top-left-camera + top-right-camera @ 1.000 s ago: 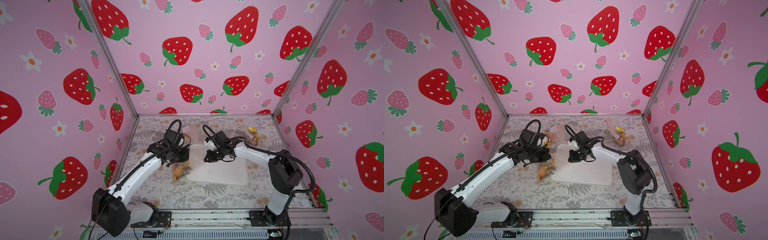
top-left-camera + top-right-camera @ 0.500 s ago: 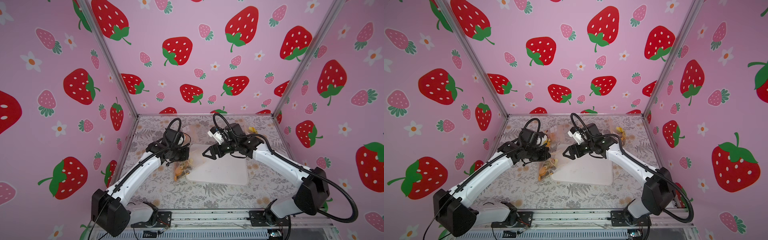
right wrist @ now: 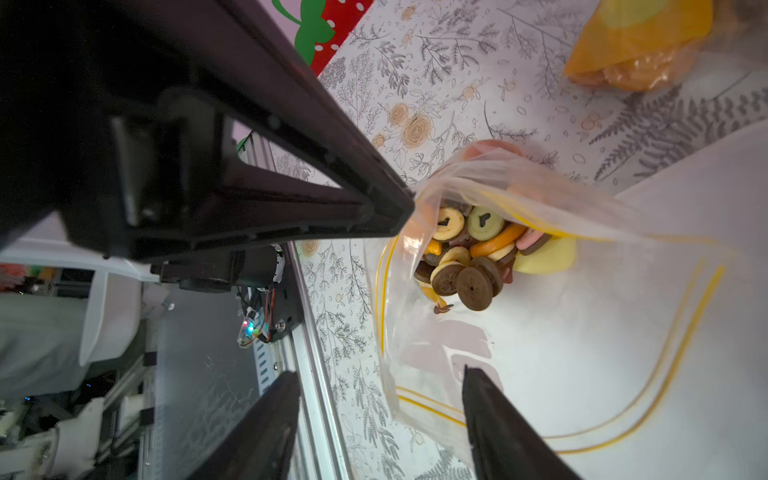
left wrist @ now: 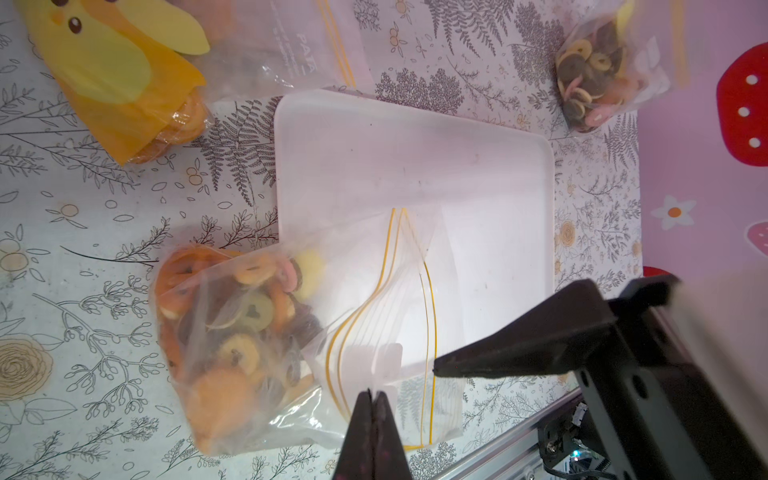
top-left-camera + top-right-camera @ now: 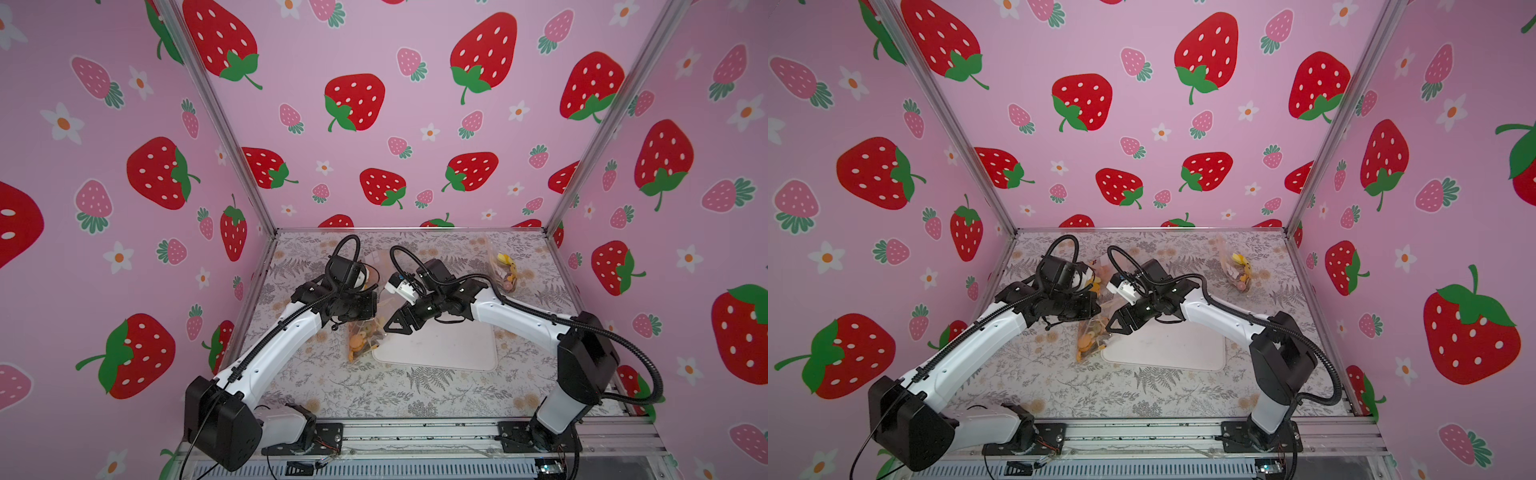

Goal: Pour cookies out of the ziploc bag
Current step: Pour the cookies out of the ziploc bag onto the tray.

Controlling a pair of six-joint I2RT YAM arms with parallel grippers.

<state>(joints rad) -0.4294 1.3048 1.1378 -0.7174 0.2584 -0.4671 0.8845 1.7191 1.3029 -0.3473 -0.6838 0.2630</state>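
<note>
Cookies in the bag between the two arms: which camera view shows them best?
The right wrist view: it looks into the open bag mouth, so the cookies appear sharp, marks included. The left wrist view shows them through wrinkled plastic. In both top views they are a small orange cluster.

Top views: high above the front rail, looking down and inward at the whole desk (image 5: pixel 374 395) from afar.
Top pair overlap: nearly the same scene, shifted slightly sideways.
Left wrist view: close, looking down past the left fingers (image 4: pixel 362 440) onto the ziploc bag (image 4: pixel 374 291) and white tray (image 4: pixel 415 166).
Right wrist view: closer still, looking between the right fingers (image 3: pixel 503 424) into the bag's open mouth.
Shared: bag and tray appear in all four views.
</note>
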